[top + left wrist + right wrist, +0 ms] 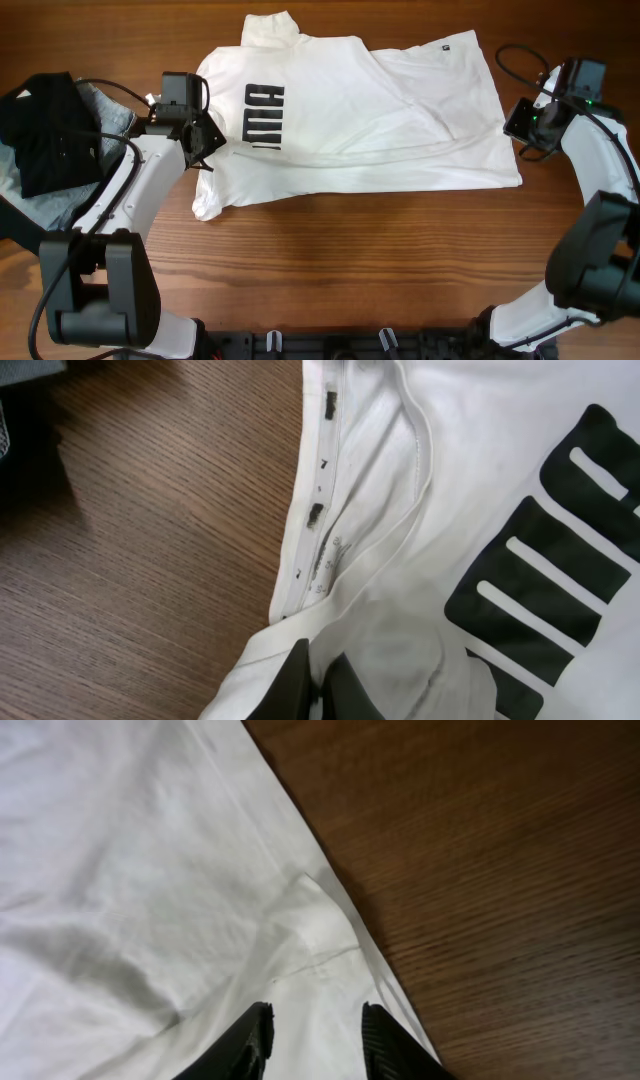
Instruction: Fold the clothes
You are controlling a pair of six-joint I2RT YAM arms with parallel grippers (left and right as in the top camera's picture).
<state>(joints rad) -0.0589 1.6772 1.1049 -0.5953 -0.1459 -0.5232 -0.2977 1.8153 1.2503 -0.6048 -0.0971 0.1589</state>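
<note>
Brown wood made up the table [330, 260], and a white shirt [380, 110] lay flat on it, stretched out long from side to side. The neck end pointed to the left and the bottom end pointed to the right. Black letters [265, 115] sat on the chest, near the neck end. The left gripper [205, 140] was right at the neck end, with the collar [400, 490] just in front of it. Its two fingers were very close together at the edge of the cloth, but I could not tell if they had any cloth pinched between them. The right gripper [522, 120] was at the other end, over the bottom edge [330, 920] of the shirt. Its fingers [250, 1040] were apart and held nothing, with white cloth lying under the gap. So each arm had its own end of the shirt, and the fold would likely bring one long side over the other. A pile of dark clothes [45, 130] sat far off to the left.
</note>
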